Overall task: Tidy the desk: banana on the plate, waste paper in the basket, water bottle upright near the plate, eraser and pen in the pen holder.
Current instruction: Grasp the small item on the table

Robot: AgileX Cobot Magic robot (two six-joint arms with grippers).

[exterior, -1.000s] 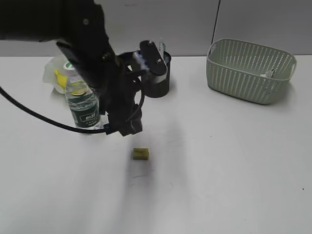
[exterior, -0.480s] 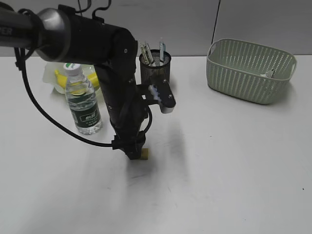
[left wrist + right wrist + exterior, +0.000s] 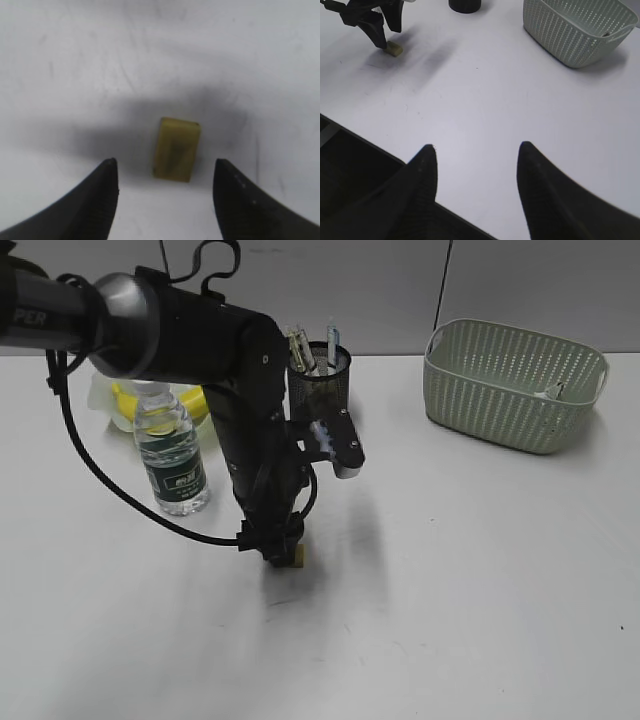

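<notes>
**Low over the eraser, fingers spread**

Near the middle of the white table [image 3: 480, 590], my left fingers [image 3: 165, 200] hang just above the small yellow eraser [image 3: 177, 148]. From my left wrist I see it lying flat between the two dark tips, a little nearer the right one, with clear gaps on both sides; the fingers are spread apart and hold nothing. In the exterior view my left arm [image 3: 250, 420] comes down steeply from the upper left, and only one corner of the eraser [image 3: 297, 557] peeks out beside the tips.

Just left of that arm the water bottle [image 3: 172, 460] stands upright, cap on, dark green label facing out. Behind it sits the pale green plate [image 3: 100, 390] with the banana [image 3: 195, 405] lying on it, partly hidden by the bottle and my arm. The black mesh pen holder [image 3: 318, 385] stands at the back of the table with pens sticking up out of it. Far to the right is the basket [image 3: 510, 390], and a scrap of waste paper [image 3: 550, 392] shows inside against its far wall.

My right fingers [image 3: 475, 185] hover open over the near edge of the table, well apart from everything, gripping nothing.
</notes>
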